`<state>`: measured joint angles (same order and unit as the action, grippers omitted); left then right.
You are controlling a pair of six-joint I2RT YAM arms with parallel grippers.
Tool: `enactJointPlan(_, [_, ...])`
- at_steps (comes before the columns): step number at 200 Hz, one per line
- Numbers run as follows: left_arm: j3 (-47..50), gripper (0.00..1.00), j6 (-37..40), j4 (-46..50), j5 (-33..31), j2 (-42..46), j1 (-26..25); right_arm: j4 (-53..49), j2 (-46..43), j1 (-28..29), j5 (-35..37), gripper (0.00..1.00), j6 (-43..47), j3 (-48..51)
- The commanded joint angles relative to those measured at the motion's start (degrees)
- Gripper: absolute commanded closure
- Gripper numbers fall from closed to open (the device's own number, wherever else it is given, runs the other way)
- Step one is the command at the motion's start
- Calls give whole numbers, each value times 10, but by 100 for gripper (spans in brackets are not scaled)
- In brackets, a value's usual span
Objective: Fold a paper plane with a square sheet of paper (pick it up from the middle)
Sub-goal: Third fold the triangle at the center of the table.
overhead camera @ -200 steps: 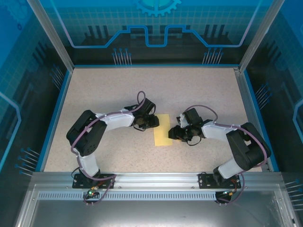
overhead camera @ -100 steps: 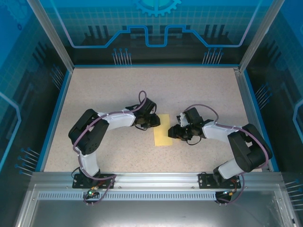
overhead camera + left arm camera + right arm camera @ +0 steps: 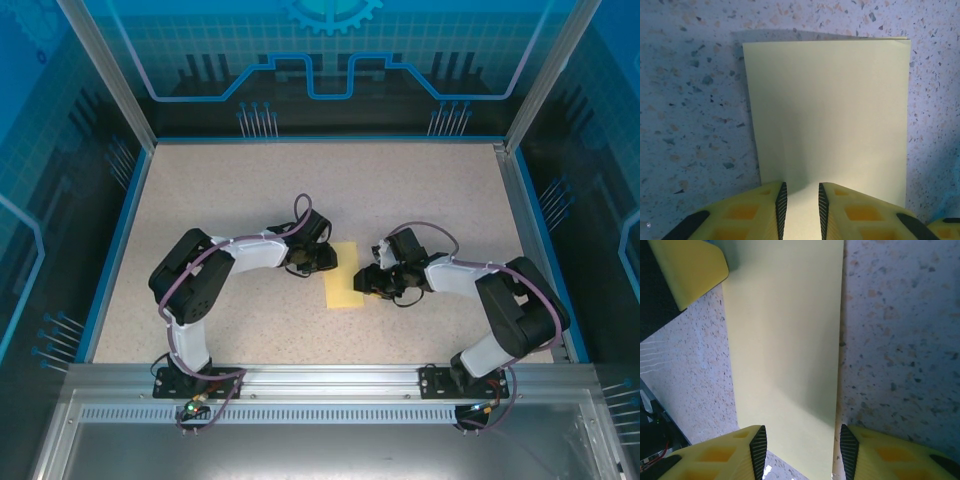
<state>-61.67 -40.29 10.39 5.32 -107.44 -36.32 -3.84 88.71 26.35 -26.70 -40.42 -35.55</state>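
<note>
**A:** What has changed in the last second?

**B:** The left gripper (image 3: pixel 322 258) has drawn its jaws in to a narrow gap and now holds there. The square sheet of paper (image 3: pixel 343 275), already doubled into a long rectangle, has not shifted. It lies flat near the middle of the worktop (image 3: pixel 300 190), slightly toward the near edge.

**A:** What does that mean for the fold?

**B:** It is probably a pinch being set on the sheet's left side, to lift or steady it for the next crease. No plane shape shows yet.

**A:** Does the left gripper (image 3: pixel 801 192) actually have the paper?

**B:** That cannot be told. The sheet (image 3: pixel 830 110) runs into the slit between its pads, but a gap remains.

**A:** And the right gripper (image 3: pixel 372 283)?

**B:** It is released. In its wrist view the right gripper (image 3: pixel 802 440) has its jaws spread, and the sheet (image 3: pixel 785 340) passes between them. One long edge lies just beside one pad.
</note>
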Motion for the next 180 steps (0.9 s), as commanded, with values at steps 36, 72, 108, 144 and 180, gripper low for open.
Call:
enactJointPlan(36, [-6,73,13,17,-6,-13,4,27,8,0,-30,56,-14,4])
enactJointPlan(72, [-6,73,13,18,-7,-11,4,32,10,-2,-32,55,-15,-1])
enactJointPlan(108, [-7,73,15,22,-6,-9,3,26,20,-7,-25,54,-24,-8])
enactJointPlan(144, [-7,73,15,25,-6,-8,3,25,19,-12,-13,54,-65,1])
enactJointPlan(180, [-6,73,14,22,-6,-8,3,53,21,-14,-19,55,-87,12])
